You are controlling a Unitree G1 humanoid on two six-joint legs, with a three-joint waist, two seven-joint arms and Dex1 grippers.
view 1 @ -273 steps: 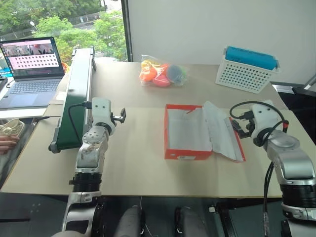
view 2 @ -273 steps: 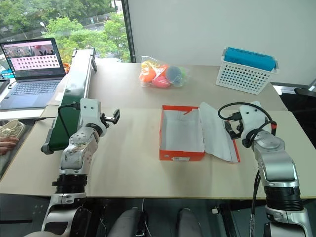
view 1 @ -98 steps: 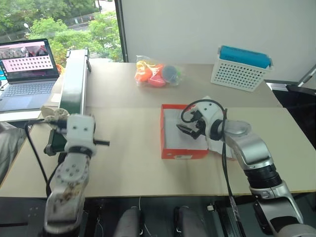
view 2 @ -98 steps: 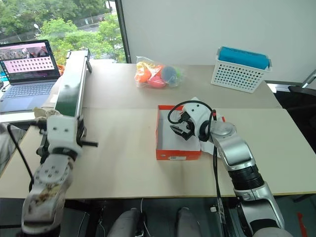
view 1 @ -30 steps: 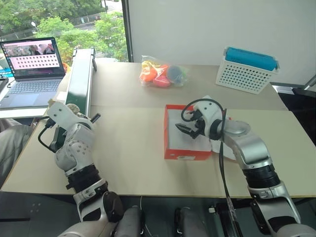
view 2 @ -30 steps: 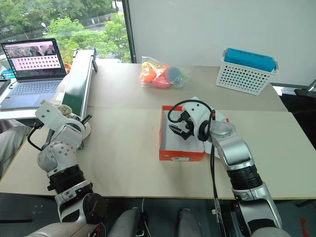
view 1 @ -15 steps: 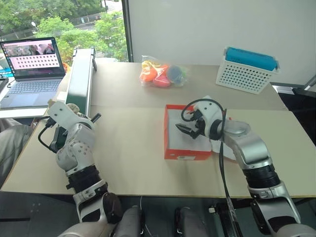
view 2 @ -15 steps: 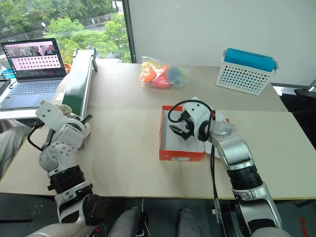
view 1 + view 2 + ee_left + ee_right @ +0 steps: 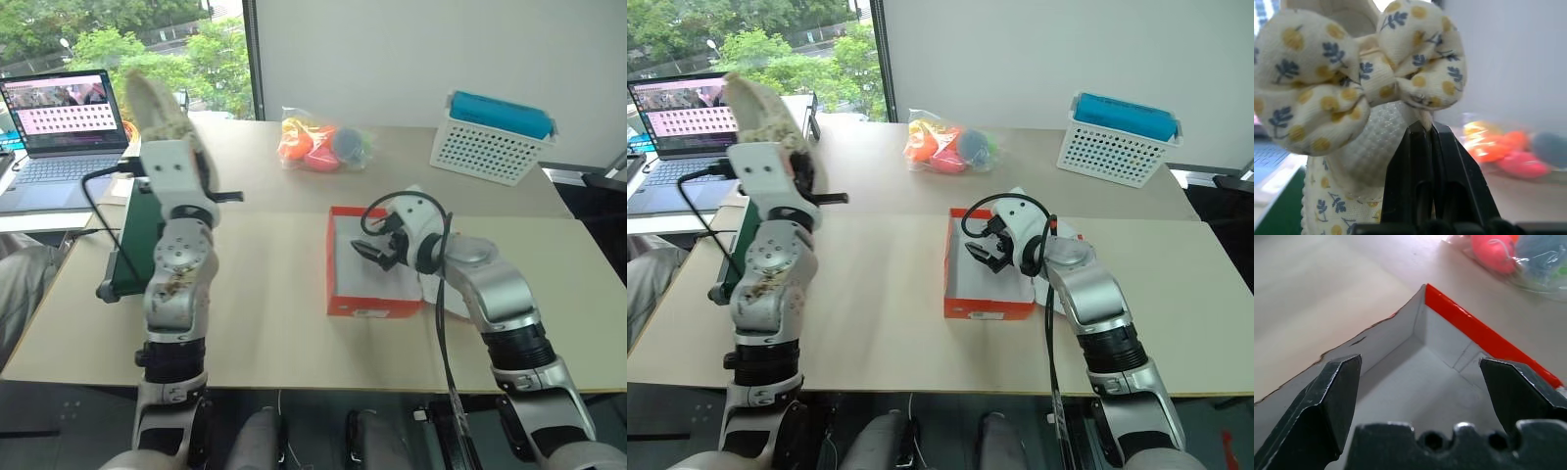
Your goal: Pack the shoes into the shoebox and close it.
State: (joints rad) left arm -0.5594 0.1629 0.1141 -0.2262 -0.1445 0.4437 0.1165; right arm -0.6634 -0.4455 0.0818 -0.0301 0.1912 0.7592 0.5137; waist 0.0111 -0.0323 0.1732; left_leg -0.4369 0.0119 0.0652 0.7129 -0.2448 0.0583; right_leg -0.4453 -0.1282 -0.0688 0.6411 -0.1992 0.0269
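Observation:
One cream shoe (image 9: 157,103) with a dotted fabric bow (image 9: 1361,73) is held high above the table's left side, with my left gripper (image 9: 1422,129) shut on it just below the bow. The orange-red shoebox (image 9: 377,308) lies open in the middle of the table, its white inside bare. Its open lid (image 9: 431,284), white on the inside, lies at its right side. My right gripper (image 9: 370,253) hovers over the box's inside, open, its jaws wide apart (image 9: 1420,368) and nothing between them. The box's red rim (image 9: 1474,330) shows ahead of the fingers.
A long green conveyor (image 9: 147,211) runs along the table's left edge, beside a laptop (image 9: 64,127). At the back are a bag of colourful balls (image 9: 321,147) and a white perforated basket (image 9: 490,147). A person's sleeve (image 9: 20,284) shows at far left.
My left arm has risen, lifting the shoe up from beside the conveyor, and its wrist has rolled. The right arm has moved over the box.

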